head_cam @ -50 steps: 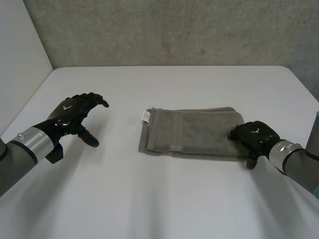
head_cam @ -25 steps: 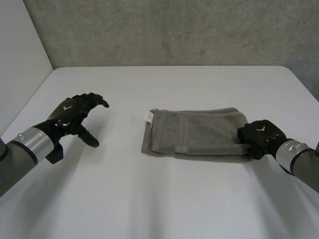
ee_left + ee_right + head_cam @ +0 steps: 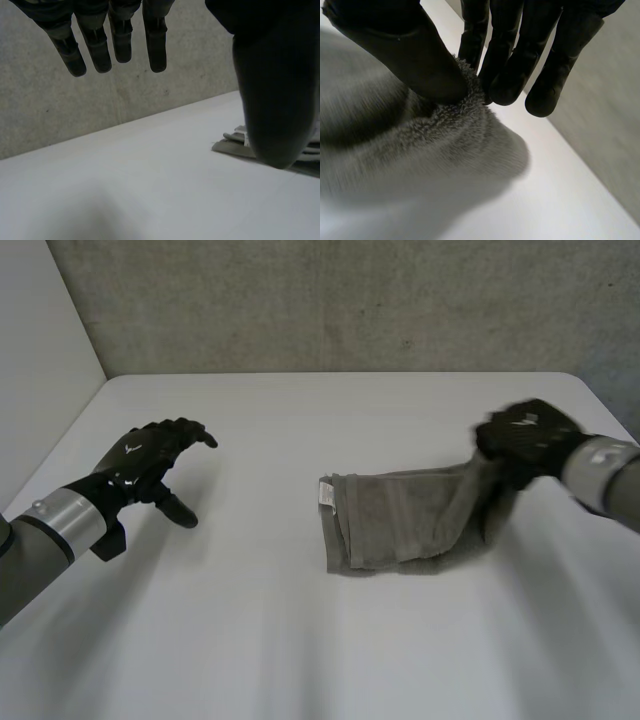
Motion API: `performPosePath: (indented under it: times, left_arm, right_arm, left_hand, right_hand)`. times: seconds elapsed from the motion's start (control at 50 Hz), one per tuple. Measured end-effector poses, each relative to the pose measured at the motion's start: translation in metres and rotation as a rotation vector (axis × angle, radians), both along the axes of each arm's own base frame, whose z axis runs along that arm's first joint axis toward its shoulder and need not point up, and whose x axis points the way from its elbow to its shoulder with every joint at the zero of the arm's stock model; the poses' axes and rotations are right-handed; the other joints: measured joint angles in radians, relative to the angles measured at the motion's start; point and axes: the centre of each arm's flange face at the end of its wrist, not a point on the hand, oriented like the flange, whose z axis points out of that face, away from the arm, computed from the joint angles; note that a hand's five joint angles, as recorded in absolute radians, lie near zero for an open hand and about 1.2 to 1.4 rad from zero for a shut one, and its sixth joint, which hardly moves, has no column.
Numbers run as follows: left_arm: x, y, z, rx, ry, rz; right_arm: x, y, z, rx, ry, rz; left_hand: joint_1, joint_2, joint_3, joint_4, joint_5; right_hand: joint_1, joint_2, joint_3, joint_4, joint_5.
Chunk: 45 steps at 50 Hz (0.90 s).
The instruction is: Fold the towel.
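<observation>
A grey folded towel (image 3: 400, 525) lies on the white table (image 3: 320, 640), with a white label (image 3: 326, 494) at its left end. My right hand (image 3: 525, 438) has lifted the towel's right end off the table. Its thumb and fingers (image 3: 505, 60) pinch the fuzzy towel edge (image 3: 465, 115). My left hand (image 3: 150, 462) hovers above the table far to the left of the towel, fingers (image 3: 112, 40) open and slightly curled, holding nothing. Past its thumb (image 3: 275, 90) I see the towel's left end (image 3: 235, 145).
A grey concrete wall (image 3: 350, 300) runs behind the table's far edge. A pale wall panel (image 3: 40, 350) stands along the left side. The table's right edge lies close to my right arm (image 3: 610, 475).
My right hand closed on the towel's right end, then raised it nearly straight up. The towel slid right and bunched shorter. My left hand barely moved.
</observation>
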Motion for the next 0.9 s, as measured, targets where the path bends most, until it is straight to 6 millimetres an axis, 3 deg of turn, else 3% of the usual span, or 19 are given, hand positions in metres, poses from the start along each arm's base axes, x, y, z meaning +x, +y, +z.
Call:
performPosePath:
  times: [0.08,0.18,0.22,0.28,0.34,0.38,0.46,0.62,0.72,0.9]
  left_arm:
    - [-0.008,0.0,0.007,-0.032,0.005,-0.025]
    - [-0.027,0.002,0.018,-0.104,0.016,-0.077]
    - [-0.034,0.003,0.021,-0.124,0.022,-0.094]
    - [-0.046,0.004,0.026,-0.146,0.043,-0.126]
    - [-0.063,0.008,0.03,-0.143,0.085,-0.173]
    - [-0.071,0.011,0.032,-0.133,0.107,-0.195]
    - [-0.09,0.016,0.036,-0.104,0.162,-0.235]
    - [-0.128,0.027,0.036,-0.011,0.273,-0.229]
    - [-0.145,0.037,0.021,0.065,0.287,-0.208]
    - [-0.173,0.062,-0.033,0.225,0.199,-0.205]
  right_arm:
    - [0.054,0.03,0.0,-0.006,-0.008,0.162]
    - [0.107,0.07,-0.028,0.049,0.01,0.331]
    - [0.117,0.079,-0.04,0.072,0.021,0.363]
    - [0.124,0.087,-0.055,0.106,0.041,0.379]
    - [0.123,0.088,-0.06,0.126,0.047,0.349]
    - [0.119,0.086,-0.058,0.132,0.04,0.323]
    - [0.101,0.073,-0.046,0.146,-0.017,0.222]
    - [0.045,0.042,-0.013,0.174,-0.243,-0.027]
    - [0.029,0.032,-0.015,0.201,-0.308,-0.097]
    - [0.027,0.02,-0.044,0.263,-0.319,-0.128]
  left_hand:
    - [0.0,0.0,0.0,0.0,0.0]
    - [0.0,0.0,0.0,0.0,0.0]
    - [0.0,0.0,0.0,0.0,0.0]
    - [0.0,0.0,0.0,0.0,0.0]
    - [0.0,0.0,0.0,0.0,0.0]
    - [0.0,0.0,0.0,0.0,0.0]
    - [0.0,0.0,0.0,0.0,0.0]
    - [0.0,0.0,0.0,0.0,0.002]
    - [0.0,0.0,0.0,0.0,0.002]
    - [0.0,0.0,0.002,0.0,0.01]
  right_hand:
    - [0.005,0.0,0.0,0.0,0.0]
    - [0.009,0.008,-0.002,0.0,0.0]
    - [0.005,0.006,-0.014,-0.02,-0.009]
    - [-0.375,-0.378,-0.391,-0.403,-0.4]
    - [-0.915,-0.93,-0.916,-0.922,-0.953]
    - [-1.021,-1.036,-1.048,-1.053,-1.075]
    - [-1.076,-1.061,-1.086,-1.092,-1.087]
    - [-1.079,-1.061,-1.086,-1.092,-1.087]
    - [-1.079,-1.061,-1.086,-1.092,-1.087]
    - [-1.079,-1.061,-1.086,-1.092,-1.087]
